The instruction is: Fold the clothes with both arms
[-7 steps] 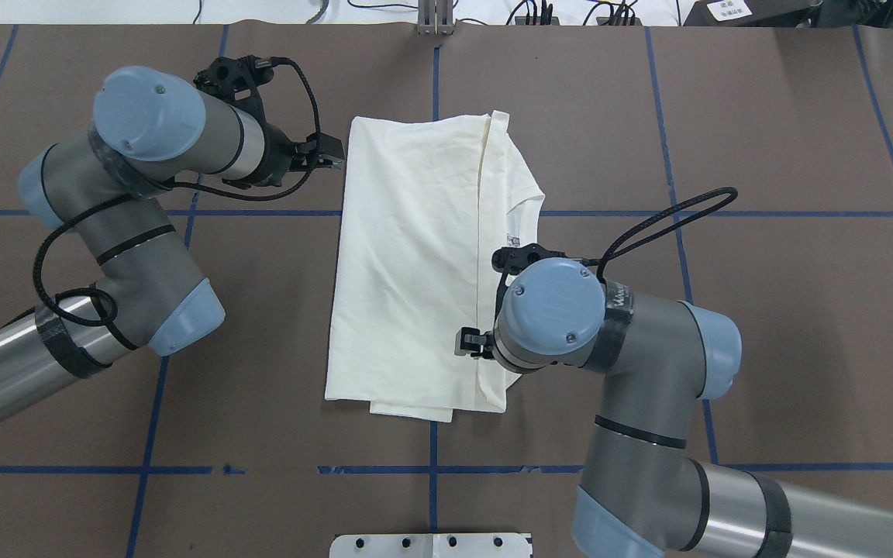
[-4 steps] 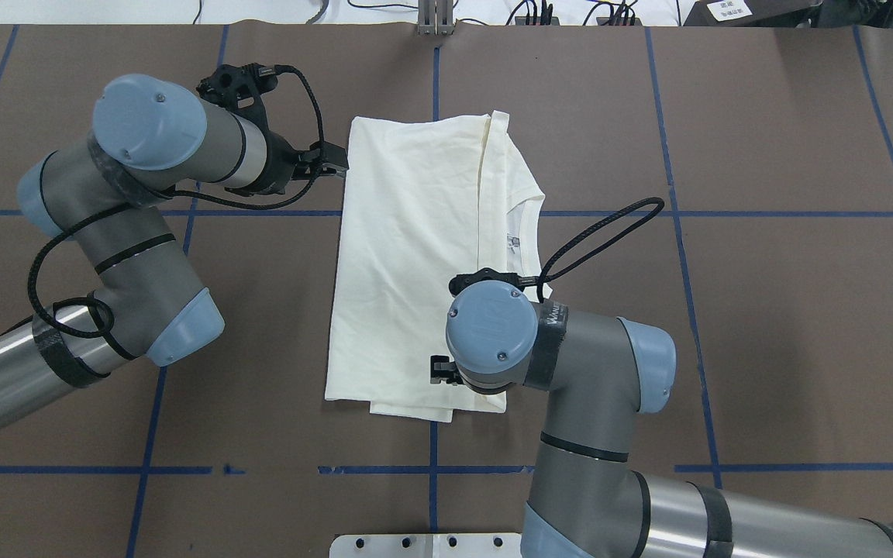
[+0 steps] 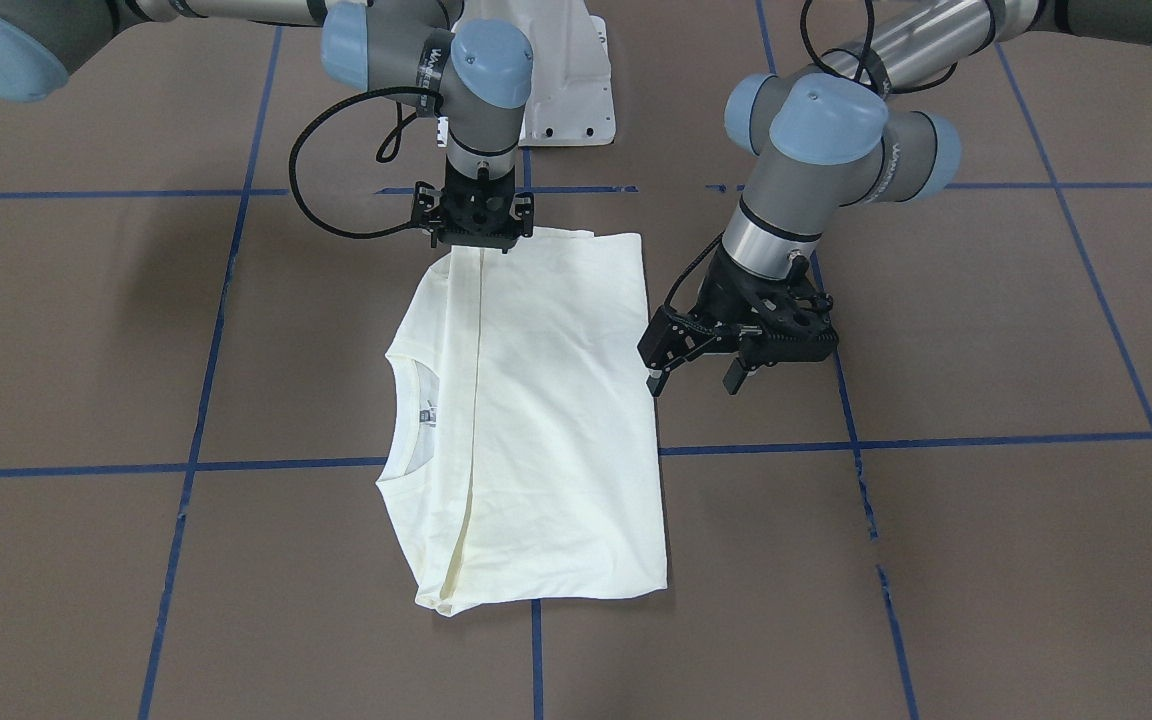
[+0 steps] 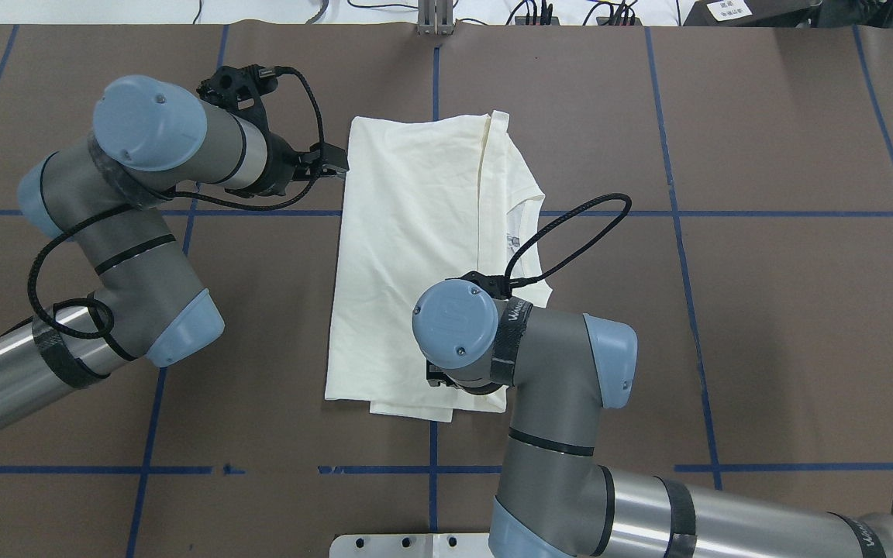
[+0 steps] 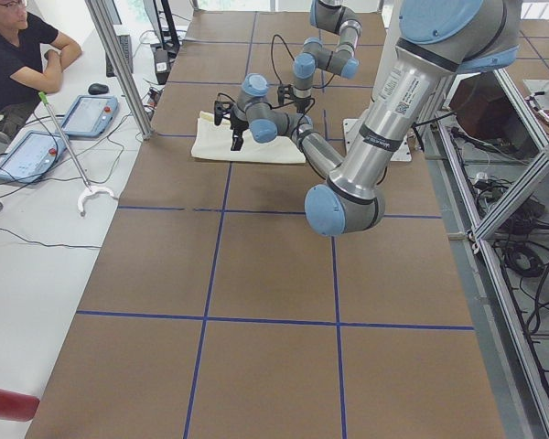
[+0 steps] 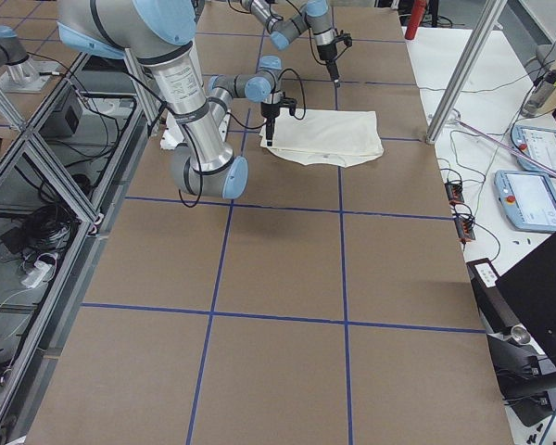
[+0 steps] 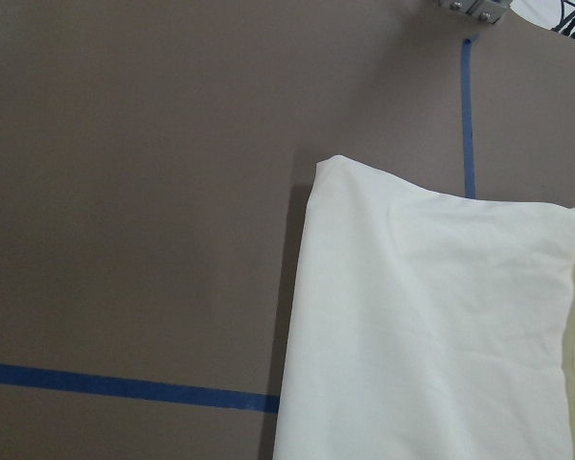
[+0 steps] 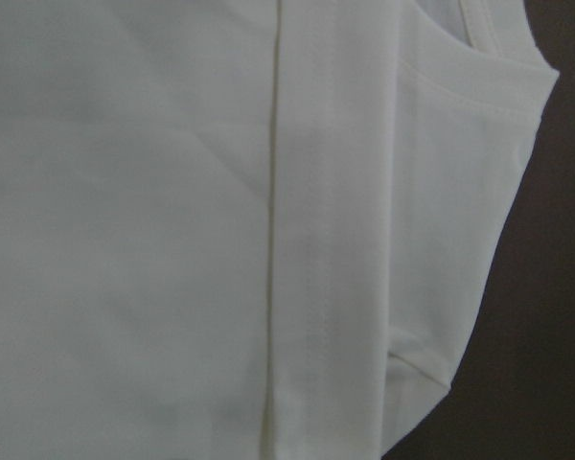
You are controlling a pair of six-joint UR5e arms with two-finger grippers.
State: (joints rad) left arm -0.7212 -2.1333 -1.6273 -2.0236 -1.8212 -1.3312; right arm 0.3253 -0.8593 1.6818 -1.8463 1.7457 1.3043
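The cream shirt [image 4: 415,256] lies folded lengthwise on the brown table, plain back up, with its neckline [image 4: 528,211] showing at one side. It also shows in the front view [image 3: 556,420], the left wrist view [image 7: 431,326] and the right wrist view [image 8: 172,240]. My left gripper [image 3: 693,380] is open and empty just beside the shirt's long edge, a little above the table; it also shows from overhead [image 4: 332,161]. My right gripper [image 3: 476,238] points straight down on the shirt's end nearest the robot. It is open.
The white pedestal base [image 3: 566,90] stands at the robot's edge of the table. Blue tape lines [image 4: 679,213] cross the brown table. A seated operator [image 5: 18,55], teach pendants [image 5: 82,114] and a metal post [image 5: 119,64] are beyond the far side.
My right arm has swung leftward in the overhead view, across the shirt's near end. My left gripper has moved slightly closer to the shirt's edge. The shirt has not moved.
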